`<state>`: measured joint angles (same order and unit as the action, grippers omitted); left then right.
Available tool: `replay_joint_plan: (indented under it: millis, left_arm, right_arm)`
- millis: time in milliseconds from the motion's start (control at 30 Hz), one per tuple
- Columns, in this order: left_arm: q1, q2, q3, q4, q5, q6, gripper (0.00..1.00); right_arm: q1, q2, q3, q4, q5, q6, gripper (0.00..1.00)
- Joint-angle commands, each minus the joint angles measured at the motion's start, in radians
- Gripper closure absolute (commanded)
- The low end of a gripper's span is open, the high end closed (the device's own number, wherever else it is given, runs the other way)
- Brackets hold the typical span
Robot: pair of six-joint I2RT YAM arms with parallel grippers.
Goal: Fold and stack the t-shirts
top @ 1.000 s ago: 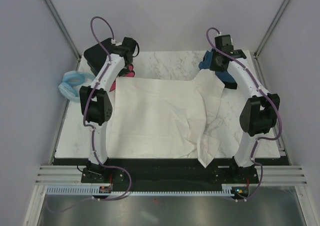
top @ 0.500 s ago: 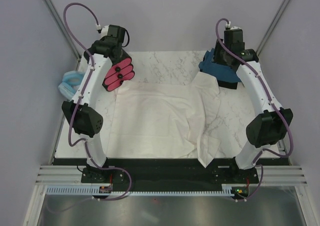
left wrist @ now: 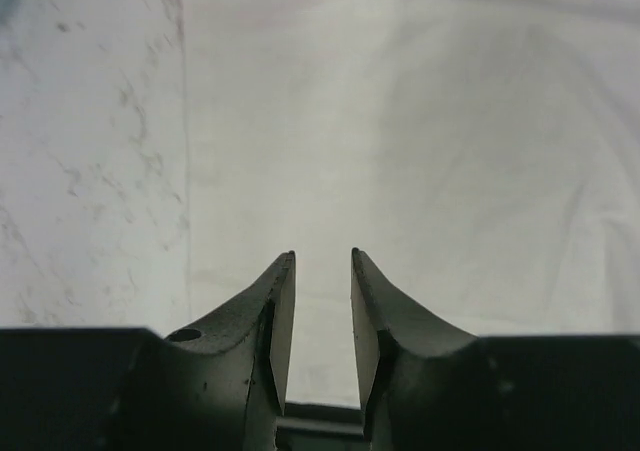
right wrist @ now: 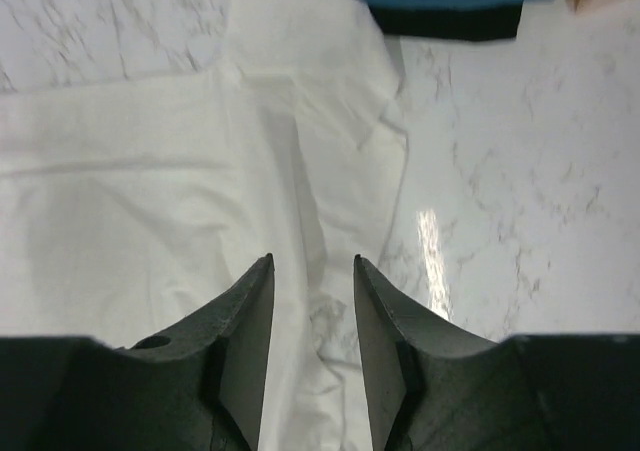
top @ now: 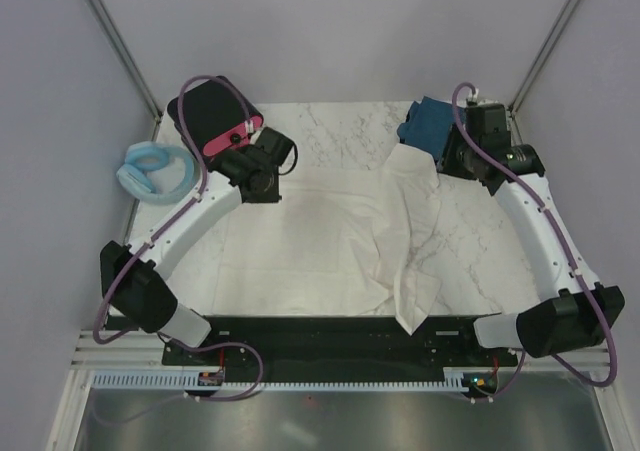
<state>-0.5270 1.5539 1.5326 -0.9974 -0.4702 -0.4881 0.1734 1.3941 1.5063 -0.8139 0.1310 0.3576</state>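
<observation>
1. The left gripper (left wrist: 322,258) has its jaws set narrowly apart with nothing between them. It hangs over the cream-white t-shirt (top: 320,236), near the shirt's far left edge.
2. The right gripper (right wrist: 312,263) has its jaws partly spread and empty. It is above the rumpled right side of the same shirt.
3. The cream-white t-shirt lies spread across the middle of the marble table (top: 340,131). Its right side is bunched, and one fold reaches the near edge.
4. The teal-blue t-shirt (top: 430,123) lies at the far right corner, just beside the cream sleeve.
5. The black box (top: 205,111) and the pale blue ring (top: 150,171) sit at the far left.
</observation>
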Motion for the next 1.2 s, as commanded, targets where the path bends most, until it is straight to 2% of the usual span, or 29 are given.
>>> replay_joint_plan:
  millis: [0, 100, 267, 467, 600, 667, 700, 733, 767, 833, 933, 967, 1167]
  left_arm:
    - [-0.054, -0.135, -0.233, 0.104, 0.145, -0.095, 0.64]
    - [-0.07, -0.132, -0.305, 0.132, 0.166, -0.092, 0.66]
    - [-0.084, -0.051, -0.308, 0.132, 0.18, -0.05, 0.68]
    - [-0.091, 0.001, -0.301, 0.146, 0.234, -0.061, 0.67]
    - [-0.11, 0.043, -0.316, 0.144, 0.243, -0.061, 0.82]
    - [-0.114, 0.051, -0.328, 0.146, 0.245, -0.073, 0.84]
    - [-0.117, 0.054, -0.331, 0.146, 0.248, -0.078, 0.92]
    - [-0.117, 0.058, -0.335, 0.148, 0.254, -0.079, 0.94]
    - [-0.117, 0.075, -0.341, 0.149, 0.26, -0.081, 0.98]
    - [-0.117, 0.098, -0.347, 0.149, 0.274, -0.095, 0.98]
    - [-0.117, 0.133, -0.362, 0.167, 0.307, -0.113, 0.98]
    - [-0.117, 0.143, -0.364, 0.178, 0.317, -0.116, 0.98]
    - [-0.117, 0.251, -0.371, 0.183, 0.373, -0.139, 0.98]
  right_arm:
    - [0.02, -0.118, -0.205, -0.073, -0.077, 0.083, 0.56]
    - [0.044, -0.118, -0.308, -0.035, -0.09, 0.095, 0.59]
    - [0.083, -0.041, -0.447, 0.086, -0.088, 0.07, 0.54]
    - [0.095, 0.087, -0.489, 0.206, -0.073, 0.078, 0.54]
    - [0.107, 0.163, -0.483, 0.251, -0.047, 0.066, 0.56]
    - [0.109, 0.186, -0.471, 0.271, -0.042, 0.06, 0.55]
    - [0.107, 0.192, -0.466, 0.278, -0.041, 0.054, 0.55]
    - [0.107, 0.215, -0.459, 0.283, -0.037, 0.05, 0.55]
    - [0.109, 0.236, -0.449, 0.279, -0.037, 0.047, 0.58]
    - [0.109, 0.307, -0.417, 0.24, -0.037, 0.035, 0.64]
    - [0.117, 0.356, -0.406, 0.22, -0.024, 0.03, 0.88]
    - [0.118, 0.364, -0.402, 0.21, -0.019, 0.032, 1.0]
    - [0.121, 0.364, -0.399, 0.148, 0.038, 0.023, 1.0]
